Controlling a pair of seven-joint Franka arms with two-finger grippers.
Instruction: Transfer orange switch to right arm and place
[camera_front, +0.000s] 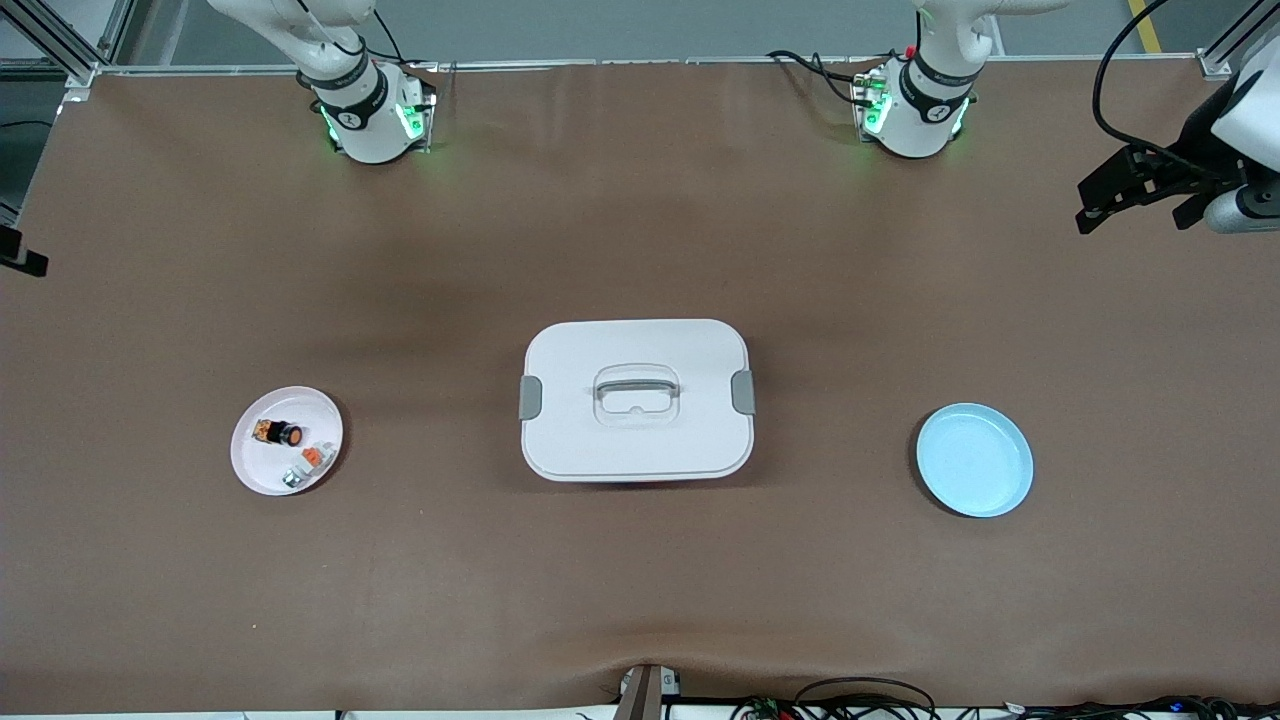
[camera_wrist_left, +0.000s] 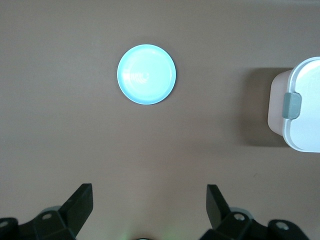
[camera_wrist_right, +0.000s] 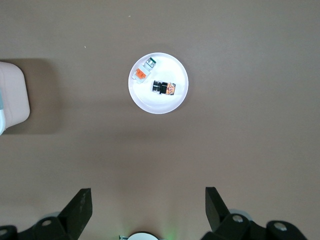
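The orange switch (camera_front: 280, 433) lies on its side on a small white plate (camera_front: 250, 470) toward the right arm's end of the table. It also shows in the right wrist view (camera_wrist_right: 164, 88) on the plate (camera_wrist_right: 150, 106). My right gripper (camera_wrist_right: 148, 207) is open and empty, high over the bare table beside that plate; only a tip of it shows at the left edge of the front view. My left gripper (camera_front: 1135, 205) is up at the left arm's end of the table. In the left wrist view it (camera_wrist_left: 150, 205) is open and empty, high over bare table.
A small white-grey piece with an orange tab (camera_front: 312, 457) shares the white plate. A white lidded box with a handle (camera_front: 637, 400) stands mid-table. An empty light-blue plate (camera_front: 975, 460) lies toward the left arm's end and also shows in the left wrist view (camera_wrist_left: 146, 74).
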